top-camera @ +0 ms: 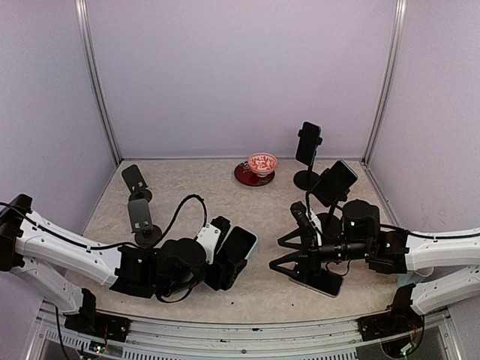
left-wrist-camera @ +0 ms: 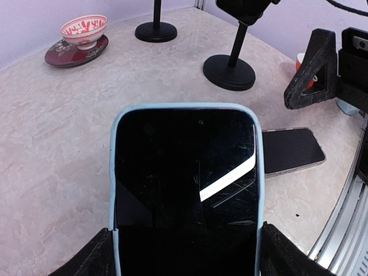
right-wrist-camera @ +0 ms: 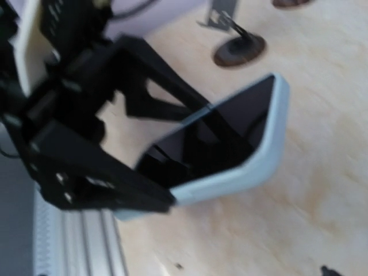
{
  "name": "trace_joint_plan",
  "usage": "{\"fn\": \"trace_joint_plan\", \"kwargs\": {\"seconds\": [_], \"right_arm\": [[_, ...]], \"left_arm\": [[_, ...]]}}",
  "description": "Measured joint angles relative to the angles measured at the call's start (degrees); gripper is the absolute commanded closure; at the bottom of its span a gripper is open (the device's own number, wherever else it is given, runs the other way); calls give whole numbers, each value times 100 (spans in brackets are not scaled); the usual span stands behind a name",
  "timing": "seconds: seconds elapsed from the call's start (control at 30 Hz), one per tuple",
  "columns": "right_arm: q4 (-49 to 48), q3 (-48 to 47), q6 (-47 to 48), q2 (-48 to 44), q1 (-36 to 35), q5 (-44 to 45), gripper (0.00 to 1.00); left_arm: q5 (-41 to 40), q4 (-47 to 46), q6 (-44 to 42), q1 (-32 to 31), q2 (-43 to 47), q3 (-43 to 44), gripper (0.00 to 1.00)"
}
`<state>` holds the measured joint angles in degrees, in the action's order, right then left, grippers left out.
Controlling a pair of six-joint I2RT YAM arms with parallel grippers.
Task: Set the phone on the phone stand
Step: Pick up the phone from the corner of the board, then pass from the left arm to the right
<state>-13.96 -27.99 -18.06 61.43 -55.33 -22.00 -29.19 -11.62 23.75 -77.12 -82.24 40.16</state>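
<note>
A phone in a light blue case (top-camera: 240, 244) is held off the table by its long edges, screen up, with my left gripper (top-camera: 229, 262) shut on it. In the left wrist view the phone (left-wrist-camera: 187, 172) fills the middle, a black finger (left-wrist-camera: 98, 256) on each side. Two empty phone stands (top-camera: 140, 217) (top-camera: 134, 178) are at the left of the table, behind my left arm. My right gripper (top-camera: 279, 255) is wide open, empty, facing the held phone from the right. The blurred right wrist view shows that phone (right-wrist-camera: 241, 144) in the left gripper's jaws.
A second dark phone (top-camera: 319, 280) (left-wrist-camera: 290, 150) lies flat under my right gripper. Two stands at the right carry phones (top-camera: 335, 182) (top-camera: 308, 144). A red-and-white bowl on a dark red saucer (top-camera: 262, 163) (left-wrist-camera: 83, 29) sits at the back. Light purple walls enclose the table.
</note>
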Motion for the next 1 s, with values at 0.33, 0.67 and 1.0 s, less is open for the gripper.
{"fn": "trace_joint_plan", "kwargs": {"seconds": [0.33, 0.67, 1.0], "right_arm": [[-964, -125, -570, 529, -254, -490, 0], [-1508, -358, -1082, 1086, -422, -470, 3], [-1912, -820, -1460, 1762, -455, -448, 36]], "left_arm": [[-826, -232, -63, -391, 81, -203, 47], [-1510, -470, -131, -667, 166, -251, 47], [-2017, -664, -308, -970, 164, -251, 47]]}}
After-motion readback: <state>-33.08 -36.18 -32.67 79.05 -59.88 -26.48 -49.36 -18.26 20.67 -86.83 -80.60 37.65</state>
